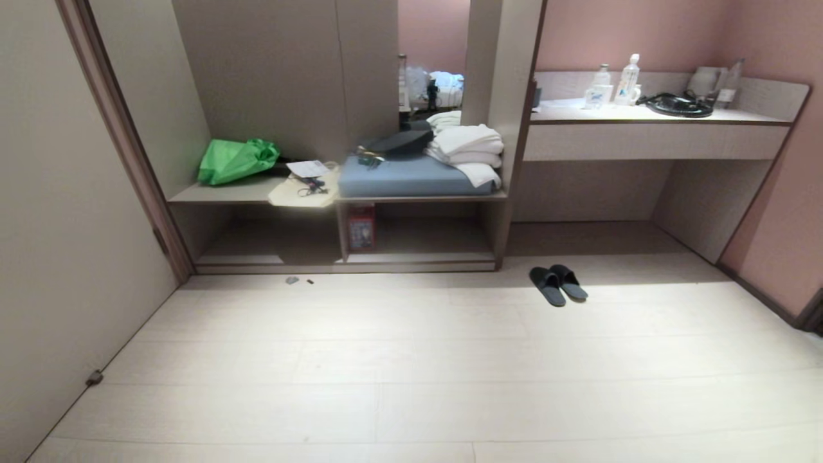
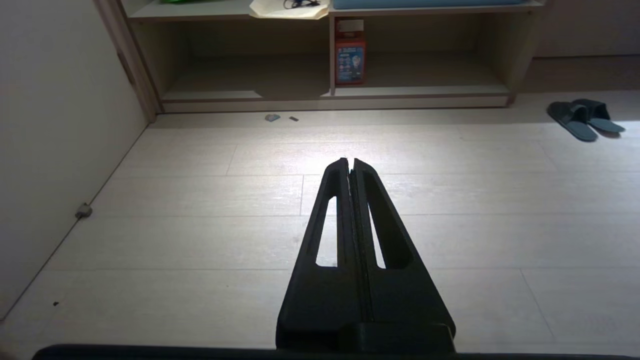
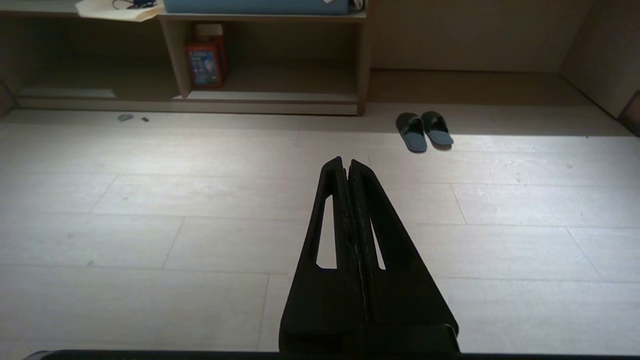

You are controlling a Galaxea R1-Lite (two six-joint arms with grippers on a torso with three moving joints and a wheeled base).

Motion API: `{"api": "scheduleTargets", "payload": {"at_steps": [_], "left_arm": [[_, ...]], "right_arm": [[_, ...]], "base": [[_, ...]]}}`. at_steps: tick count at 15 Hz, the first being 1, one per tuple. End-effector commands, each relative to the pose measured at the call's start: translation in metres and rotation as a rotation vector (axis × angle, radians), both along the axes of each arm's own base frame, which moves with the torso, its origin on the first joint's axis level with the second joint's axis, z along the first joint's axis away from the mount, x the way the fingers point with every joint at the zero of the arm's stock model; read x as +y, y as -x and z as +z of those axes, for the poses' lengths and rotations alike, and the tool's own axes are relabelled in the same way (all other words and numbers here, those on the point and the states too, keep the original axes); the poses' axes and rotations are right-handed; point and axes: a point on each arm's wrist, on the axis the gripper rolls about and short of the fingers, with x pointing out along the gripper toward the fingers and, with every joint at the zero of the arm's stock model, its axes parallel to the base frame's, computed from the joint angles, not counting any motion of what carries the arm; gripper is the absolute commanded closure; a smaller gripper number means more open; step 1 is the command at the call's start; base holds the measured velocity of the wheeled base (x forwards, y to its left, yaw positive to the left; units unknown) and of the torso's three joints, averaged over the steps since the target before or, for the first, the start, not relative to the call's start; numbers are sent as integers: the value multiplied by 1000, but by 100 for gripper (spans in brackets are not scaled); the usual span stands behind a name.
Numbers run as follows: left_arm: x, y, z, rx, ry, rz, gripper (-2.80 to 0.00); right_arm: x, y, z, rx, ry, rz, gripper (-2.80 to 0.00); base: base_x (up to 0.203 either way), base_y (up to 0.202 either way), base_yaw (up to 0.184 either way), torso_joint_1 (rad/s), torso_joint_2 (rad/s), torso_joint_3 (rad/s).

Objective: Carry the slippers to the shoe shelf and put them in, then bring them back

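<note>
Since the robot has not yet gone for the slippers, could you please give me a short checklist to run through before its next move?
1. Slippers together as a pair on the floor, right of the shoe shelf: ok.
2. Left gripper shut and holding nothing: ok.
3. Right gripper shut and holding nothing, so it must open before a grasp: not ok.
4. Floor between the grippers and the slippers free of obstacles: ok.
5. Shelf's right compartment has room beside the red box: ok.
6. Left compartment has room: ok, though its back is in shadow.
</note>
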Motion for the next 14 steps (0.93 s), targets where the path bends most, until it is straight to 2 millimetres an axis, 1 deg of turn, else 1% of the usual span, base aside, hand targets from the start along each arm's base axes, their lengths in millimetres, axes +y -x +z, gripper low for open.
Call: {"api": "scheduleTargets", "payload": {"at_steps": [1,3,6,9,14], "left_arm": [[0,0,0,2,1,0,0],[0,0,0,2,1,0,0],[0,0,0,2,1,0,0],[0,0,0,2,1,0,0],[0,0,0,0,1,0,0]], "right_arm": [[0,0,0,-2,3,2,0],[0,0,0,-2,3,1,0],[0,0,0,-3,19,-1,0],[0,0,0,-3,-33,-2,0],[0,0,0,-2,-33,-2,0]], "base": [[-196,0,-1,4,2,3],[-131,0,2,-5,0,7],[0,0,0,0,0,0],[0,0,0,0,0,0],[0,0,0,0,0,0]]}}
